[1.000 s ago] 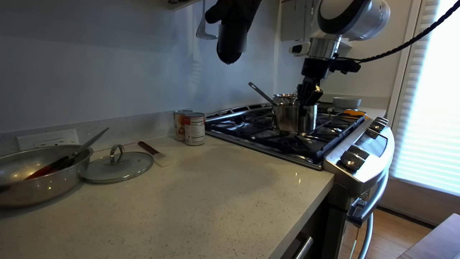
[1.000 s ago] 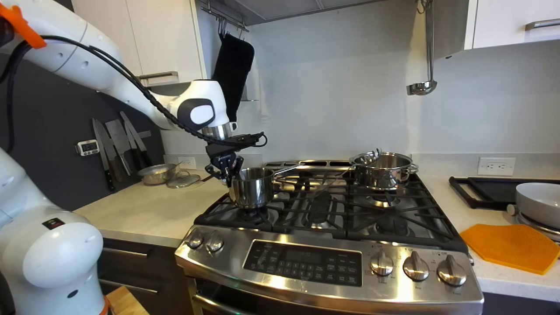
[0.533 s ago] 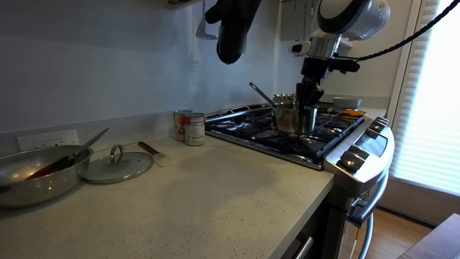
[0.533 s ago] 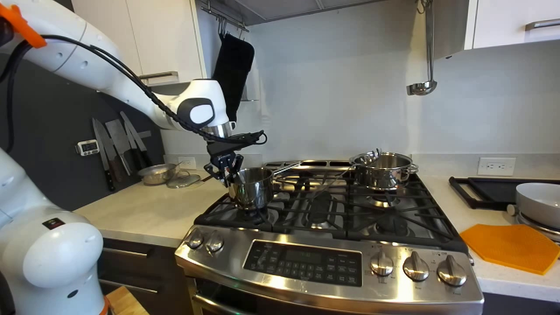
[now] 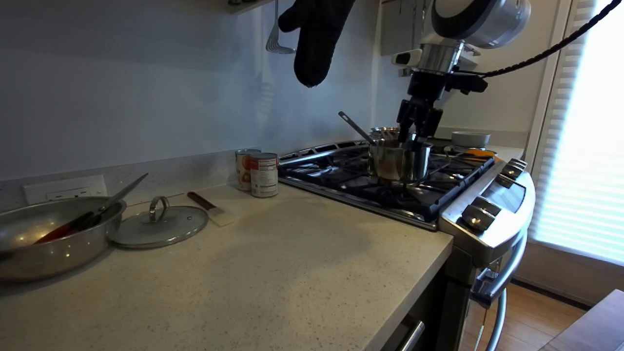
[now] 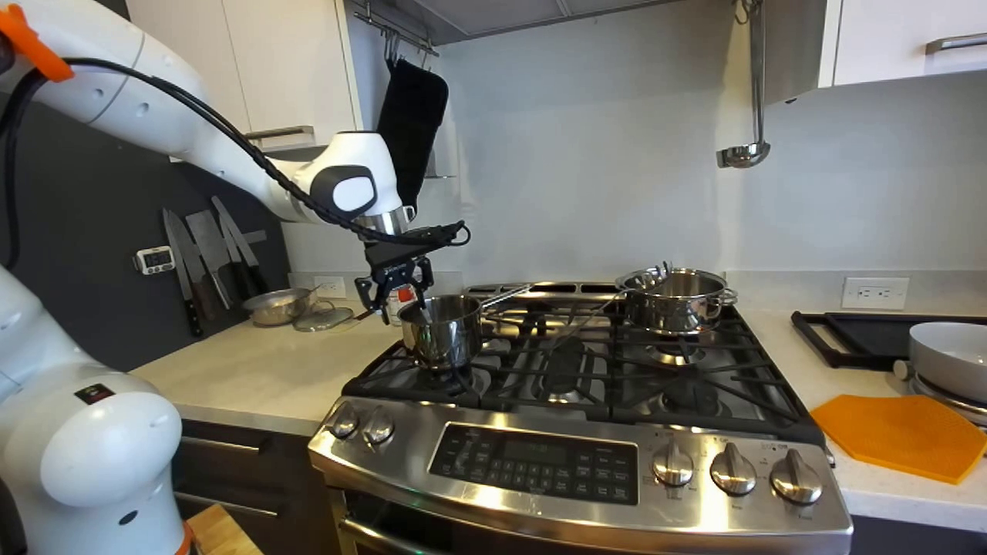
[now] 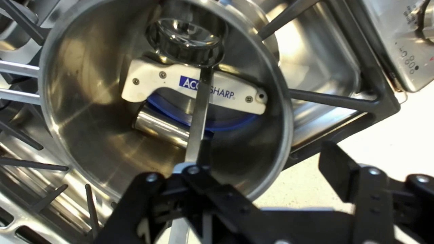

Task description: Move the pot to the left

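Note:
The pot (image 6: 441, 333), a small shiny steel saucepan, stands on the stove grate beside the counter, its thin handle (image 6: 506, 296) reaching towards the back wall. My gripper (image 6: 404, 311) hovers at the rim on the side facing the counter. In the wrist view the jaws of the gripper (image 7: 272, 159) are spread, one finger over the pot's inside and the other outside, over the counter; the pot's rim (image 7: 286, 135) runs between them, apparently untouched. Inside lie a white knife sharpener (image 7: 230, 93), a ladle (image 7: 184, 35) whose handle passes below one finger, and a steel cylinder (image 7: 161, 123).
A larger steel pot (image 6: 672, 312) with utensils sits at the back of the stove. On the counter are two cans (image 5: 264, 178), a glass lid (image 5: 185, 224) and a wide steel pan (image 5: 58, 258). An orange mat (image 6: 898, 435) and a white bowl (image 6: 952, 351) lie beyond the stove.
Closed at the pot's rim a second ago, the jaws have spread apart, and the gripper has risen slightly. The pot has shifted only a little, first towards the counter.

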Controlling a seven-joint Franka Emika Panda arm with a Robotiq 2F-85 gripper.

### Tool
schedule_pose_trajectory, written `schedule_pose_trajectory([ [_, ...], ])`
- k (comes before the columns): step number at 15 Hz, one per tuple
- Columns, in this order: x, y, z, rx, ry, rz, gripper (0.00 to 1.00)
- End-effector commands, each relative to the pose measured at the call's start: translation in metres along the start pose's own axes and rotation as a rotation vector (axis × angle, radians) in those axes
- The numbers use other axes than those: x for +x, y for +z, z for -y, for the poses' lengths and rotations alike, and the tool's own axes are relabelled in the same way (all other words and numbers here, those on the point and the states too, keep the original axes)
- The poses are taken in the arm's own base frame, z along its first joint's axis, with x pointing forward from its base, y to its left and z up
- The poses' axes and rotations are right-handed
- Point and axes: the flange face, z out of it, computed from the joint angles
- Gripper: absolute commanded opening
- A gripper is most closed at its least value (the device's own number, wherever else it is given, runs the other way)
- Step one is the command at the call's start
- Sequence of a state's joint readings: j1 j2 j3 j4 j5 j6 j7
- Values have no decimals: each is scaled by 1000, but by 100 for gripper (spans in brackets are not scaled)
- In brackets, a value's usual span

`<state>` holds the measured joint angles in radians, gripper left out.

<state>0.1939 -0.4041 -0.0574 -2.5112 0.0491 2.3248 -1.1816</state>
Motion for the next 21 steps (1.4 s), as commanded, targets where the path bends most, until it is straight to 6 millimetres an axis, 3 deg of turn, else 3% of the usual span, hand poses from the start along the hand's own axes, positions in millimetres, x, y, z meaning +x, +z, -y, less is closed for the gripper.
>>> schedule_pose_trajectory([
  [1,-6,-27,7,12,1,-7,100],
  [5,-22,-70,12,51,169,-15,100],
  [10,-49,-128,35,144,399,-109,100],
  [13,-64,-152,46,88,569,-96,100],
  [16,-74,-173,51,-44,691,-101,100],
  [17,-68,-166,39,34,627,-108,100],
  [21,-68,-170,40,23,629,-114,100],
])
